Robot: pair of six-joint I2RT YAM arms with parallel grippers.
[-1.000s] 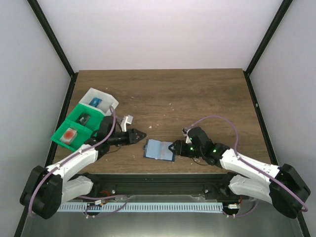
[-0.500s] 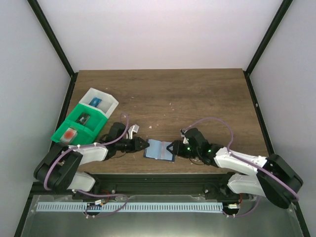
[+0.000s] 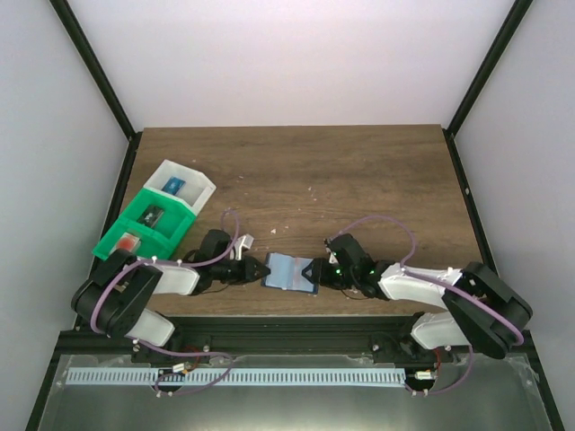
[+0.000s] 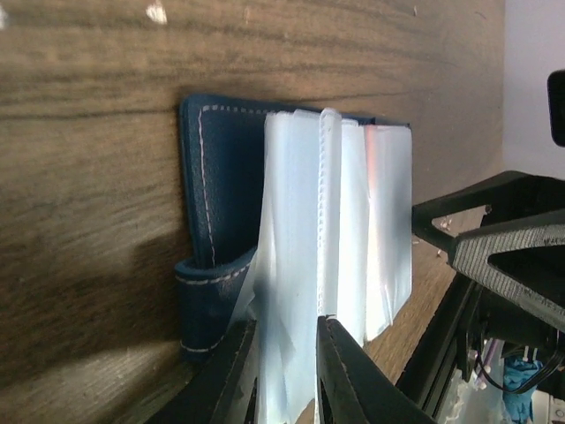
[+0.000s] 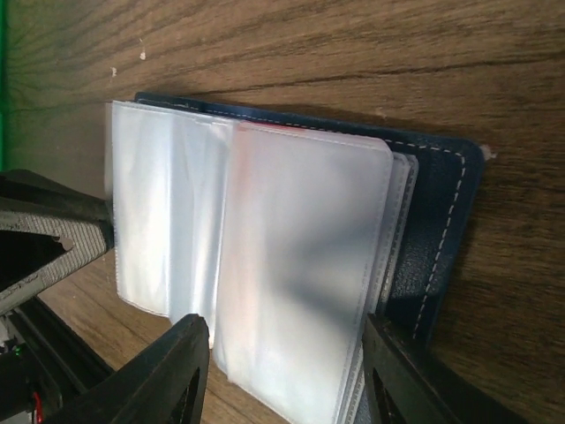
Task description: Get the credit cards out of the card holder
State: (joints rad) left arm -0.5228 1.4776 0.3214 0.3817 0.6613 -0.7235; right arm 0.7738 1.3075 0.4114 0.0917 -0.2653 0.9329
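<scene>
A dark wooden table (image 3: 359, 180) fills the top view inside pale walls. The left arm (image 3: 171, 280) and the right arm (image 3: 422, 283) both reach low across the near edge and meet at the middle.

At the far left sits a green bin (image 3: 144, 229) joined to a white bin (image 3: 202, 190). One credit card (image 3: 128, 241), pale with a red-orange blotch, lies in the nearest green compartment.

The card holder (image 3: 292, 272) (image 4: 225, 177) (image 5: 441, 203) lies open and flat on the table between the two grippers, near the front edge. It is dark blue leather with pale stitching. Clear plastic sleeves (image 4: 300, 221) (image 5: 300, 256) fan out over it. A pinkish card (image 4: 372, 163) shows faintly through one sleeve.

The left gripper (image 3: 262, 269) (image 4: 287, 325) is at the holder's left edge. Its fingers (image 4: 234, 380) stand only narrowly apart, with the edge of a sleeve running between them. Whether they are actually pinching it cannot be told.

The right gripper (image 3: 312, 268) (image 5: 284, 322) is at the holder's right edge. Its fingers (image 5: 181, 371) stand widely apart, astride the top sleeve, and no grip on anything shows.
</scene>
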